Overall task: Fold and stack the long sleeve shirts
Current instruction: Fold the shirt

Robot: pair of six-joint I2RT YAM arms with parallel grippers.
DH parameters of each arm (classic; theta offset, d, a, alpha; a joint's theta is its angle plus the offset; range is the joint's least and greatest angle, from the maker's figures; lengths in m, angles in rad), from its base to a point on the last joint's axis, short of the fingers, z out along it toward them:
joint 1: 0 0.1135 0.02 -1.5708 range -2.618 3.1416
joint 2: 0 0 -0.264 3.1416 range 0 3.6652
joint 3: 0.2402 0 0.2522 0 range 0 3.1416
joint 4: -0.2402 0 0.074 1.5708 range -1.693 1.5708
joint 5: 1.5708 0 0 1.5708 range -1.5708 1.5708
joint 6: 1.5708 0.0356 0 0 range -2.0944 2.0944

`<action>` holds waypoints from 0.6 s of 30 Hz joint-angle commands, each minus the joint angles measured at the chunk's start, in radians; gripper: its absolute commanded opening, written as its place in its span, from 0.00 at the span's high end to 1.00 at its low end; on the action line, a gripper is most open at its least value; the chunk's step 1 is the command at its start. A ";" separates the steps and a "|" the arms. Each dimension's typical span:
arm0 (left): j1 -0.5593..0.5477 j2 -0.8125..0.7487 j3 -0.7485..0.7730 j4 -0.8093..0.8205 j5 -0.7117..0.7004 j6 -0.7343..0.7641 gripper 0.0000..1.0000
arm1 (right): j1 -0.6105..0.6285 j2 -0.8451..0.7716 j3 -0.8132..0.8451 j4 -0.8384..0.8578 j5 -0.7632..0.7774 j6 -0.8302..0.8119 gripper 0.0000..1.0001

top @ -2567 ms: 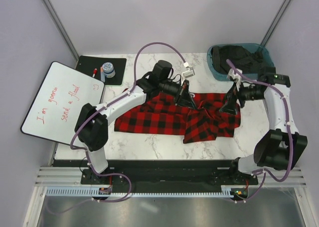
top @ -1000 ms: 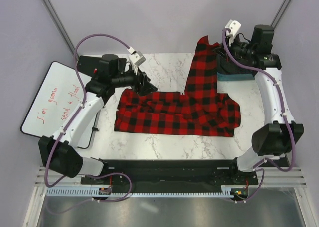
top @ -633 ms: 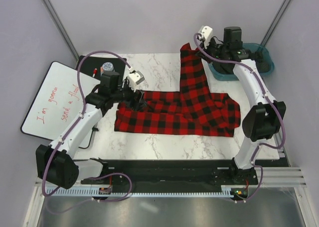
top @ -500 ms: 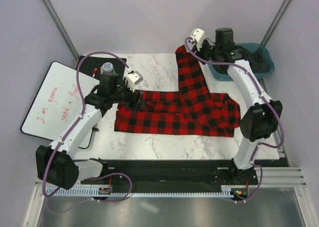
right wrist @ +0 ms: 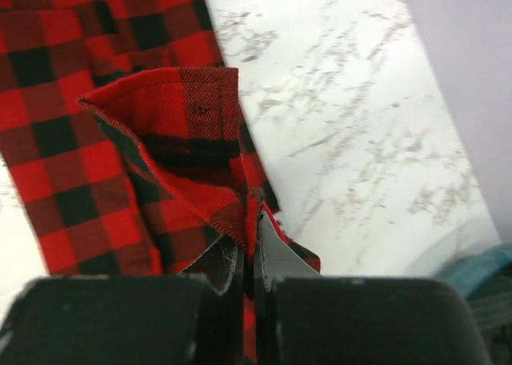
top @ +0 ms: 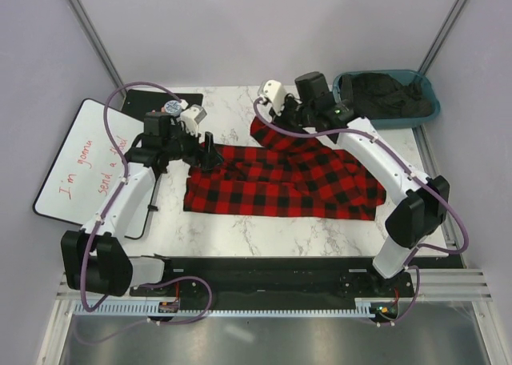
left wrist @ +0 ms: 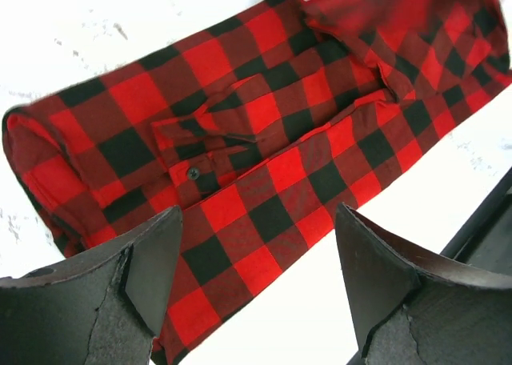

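Flannel shirt (top: 280,181) lies on the surface (top: 264,229), partly folded. Right fingers (right wrist: 280,257) pinch what looks like its cuff, left fingers (left wrist: 152,261) hang released above it. Stacking is not yet begun.

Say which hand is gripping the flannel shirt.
The right hand, shut on a fold of the red-and-black check flannel shirt. The left hand is open above it, holding nothing.

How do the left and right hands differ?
The left hand is open and empty; the right hand is shut on a fold of the flannel shirt. The left hand is at the shirt's left end; the right hand at its far edge. Both are black.
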 commanded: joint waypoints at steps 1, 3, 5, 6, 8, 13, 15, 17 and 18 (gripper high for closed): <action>0.086 0.032 0.011 0.013 0.123 -0.116 0.17 | 0.083 0.002 -0.052 -0.019 0.084 0.151 1.00; 0.108 0.038 -0.001 0.010 0.154 -0.118 0.17 | 0.122 0.030 -0.061 -0.016 0.095 0.214 1.00; 0.114 0.038 -0.013 0.009 0.162 -0.115 0.18 | 0.142 0.047 -0.068 0.004 0.093 0.254 1.00; 0.114 0.038 -0.018 0.010 0.163 -0.109 0.18 | 0.160 0.057 -0.088 0.021 0.095 0.299 1.00; 0.119 0.038 -0.027 0.009 0.162 -0.109 0.19 | 0.177 0.073 -0.105 0.090 0.105 0.342 1.00; 0.134 0.052 -0.035 0.010 0.157 -0.109 0.19 | 0.231 0.146 -0.055 0.167 0.127 0.475 1.00; 0.154 0.061 -0.035 0.018 0.172 -0.113 0.19 | 0.251 0.177 -0.026 0.202 0.159 0.509 1.00; 0.168 0.071 -0.033 0.030 0.177 -0.121 0.19 | 0.252 0.196 -0.007 0.231 0.193 0.557 1.00; 0.198 0.077 -0.029 0.030 0.183 -0.122 0.19 | 0.254 0.202 0.003 0.240 0.212 0.569 1.00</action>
